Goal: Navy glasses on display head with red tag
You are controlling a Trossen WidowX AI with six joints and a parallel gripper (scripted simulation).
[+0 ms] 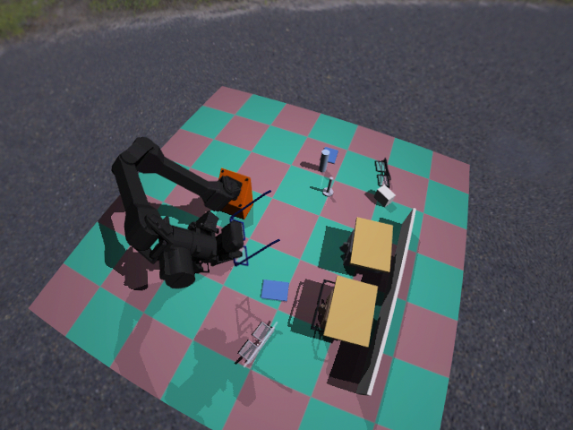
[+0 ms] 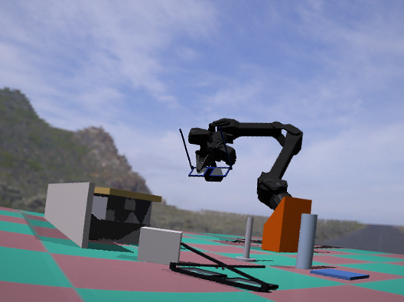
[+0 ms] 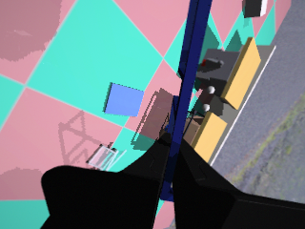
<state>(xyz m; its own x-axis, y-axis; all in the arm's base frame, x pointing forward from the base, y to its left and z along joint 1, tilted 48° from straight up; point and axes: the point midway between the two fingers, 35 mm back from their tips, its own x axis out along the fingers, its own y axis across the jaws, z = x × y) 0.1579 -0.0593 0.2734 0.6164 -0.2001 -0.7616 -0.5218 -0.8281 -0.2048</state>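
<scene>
The navy glasses (image 1: 251, 203) (image 2: 186, 148) (image 3: 191, 52) are in the air, temples open. My gripper (image 2: 209, 166) (image 3: 171, 138) is shut on their front near the bridge. It is high above the mat, on the robot side of the two booths. The far head (image 1: 346, 250) (image 3: 214, 64) is partly hidden under its yellow roof (image 1: 372, 244); a small red patch shows beside it in the wrist view. The near head (image 1: 320, 310) is mostly hidden under the other roof (image 1: 351, 311), with dark frames around it. The navy glasses are well apart from both heads.
A pale wall (image 1: 393, 300) (image 2: 68, 211) stands behind the booths. Clear-framed glasses (image 1: 252, 350) and a blue pad (image 1: 275, 290) (image 3: 124, 99) lie nearer. Beyond are a white cube (image 1: 384, 195) (image 2: 159, 245), black glasses (image 1: 387, 172), a grey cylinder (image 1: 324, 161) (image 2: 306, 241) and a thin post (image 2: 248, 237).
</scene>
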